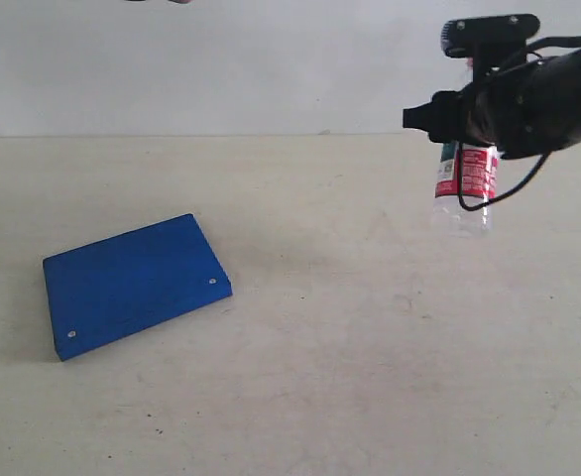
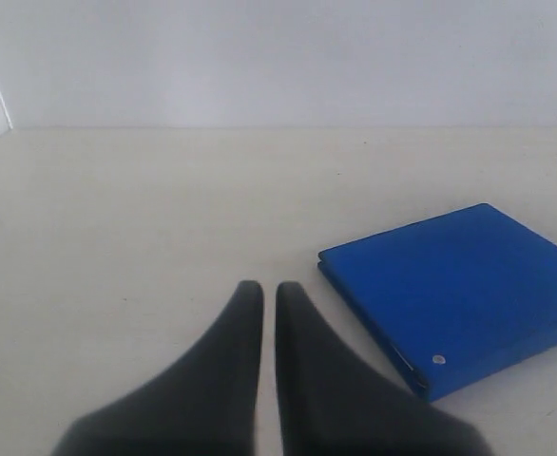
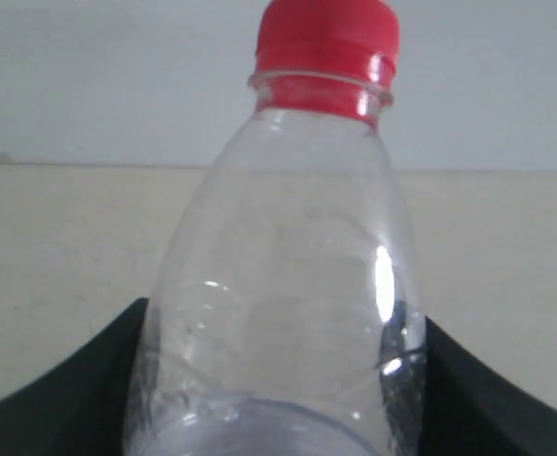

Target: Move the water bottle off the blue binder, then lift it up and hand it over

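Well to the right of the blue binder (image 1: 132, 285) and a little above the surface (image 1: 370, 377), the water bottle (image 1: 464, 188) hangs in the air, clear of both. The right gripper (image 1: 461, 129) has it. Seen from the exterior view, the black arm reaches in from the far side away from the binder, and the bottle's body drops out below it, close to upright. In the right wrist view the jaws are spread as wide as the bottle's body and pressed against it on both sides. The clear plastic rises between the two dark fingers (image 3: 60, 408) to a red screw cap (image 3: 326, 43). The label (image 1: 466, 171) is mostly red with some white, and has a strip of green on the side facing the binder. There is print on it, but from where I stand it is too small and soft to make out a brand or a single word. The binder lies flat on the surface at a slant, with one silver rivet (image 1: 212, 282) near a front corner and a second near the next corner along that edge. I see no writing on its cover. The left gripper (image 2: 269, 296) is near the binder but apart from it, its jaws drawn together to a thin slit and gripping nothing.
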Motion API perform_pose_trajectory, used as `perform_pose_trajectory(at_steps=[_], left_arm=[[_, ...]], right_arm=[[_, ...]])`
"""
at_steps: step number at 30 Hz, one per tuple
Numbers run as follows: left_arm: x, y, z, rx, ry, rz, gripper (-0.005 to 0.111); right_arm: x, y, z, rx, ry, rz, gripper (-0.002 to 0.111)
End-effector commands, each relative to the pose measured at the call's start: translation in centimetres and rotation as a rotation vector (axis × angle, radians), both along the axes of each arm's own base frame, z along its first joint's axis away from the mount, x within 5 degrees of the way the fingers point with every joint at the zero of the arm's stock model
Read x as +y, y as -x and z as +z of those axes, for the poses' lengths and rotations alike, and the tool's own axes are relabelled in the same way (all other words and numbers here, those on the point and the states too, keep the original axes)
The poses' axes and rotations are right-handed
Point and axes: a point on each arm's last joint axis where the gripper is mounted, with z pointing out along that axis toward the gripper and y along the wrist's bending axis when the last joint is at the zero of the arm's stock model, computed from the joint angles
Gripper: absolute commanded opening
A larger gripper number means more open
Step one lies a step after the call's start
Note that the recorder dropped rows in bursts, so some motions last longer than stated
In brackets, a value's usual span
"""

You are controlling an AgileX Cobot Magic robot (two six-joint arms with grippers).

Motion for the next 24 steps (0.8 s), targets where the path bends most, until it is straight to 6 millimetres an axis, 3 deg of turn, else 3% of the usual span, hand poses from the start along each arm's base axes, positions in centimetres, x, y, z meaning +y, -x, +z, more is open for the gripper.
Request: perform_pose_trajectory(at_steps=[1, 7, 11, 14, 18, 24], left_arm=[[0.0, 0.0, 0.1, -0.014, 0.000, -0.001, 0.004], [0.0, 0.0, 0.1, -0.014, 0.000, -0.001, 0.004], [0.0, 0.0, 0.1, -0.014, 0.000, -0.001, 0.004], [0.0, 0.0, 0.1, -0.014, 0.000, -0.001, 0.004], [0.0, 0.0, 0.1, -0.014, 0.000, -0.001, 0.004], [0.0, 0.0, 0.1, -0.014, 0.000, -0.001, 0.004]], right_arm=[[1.9, -2.5, 1.6, -0.030, 0.128, 0.239, 0.000], [3.4, -3.9, 4.5, -0.115, 0.282, 0.443, 0.000], [4.0, -3.8, 7.8, -0.197, 0.251, 0.485, 0.000], [4.6, -2.5, 10.7, -0.249, 0.141, 0.558, 0.000], [4.8, 1.0, 14.7, -0.308, 0.048, 0.670, 0.000], [2.3, 7.5, 17.3, -0.353, 0.148, 0.695, 0.000]])
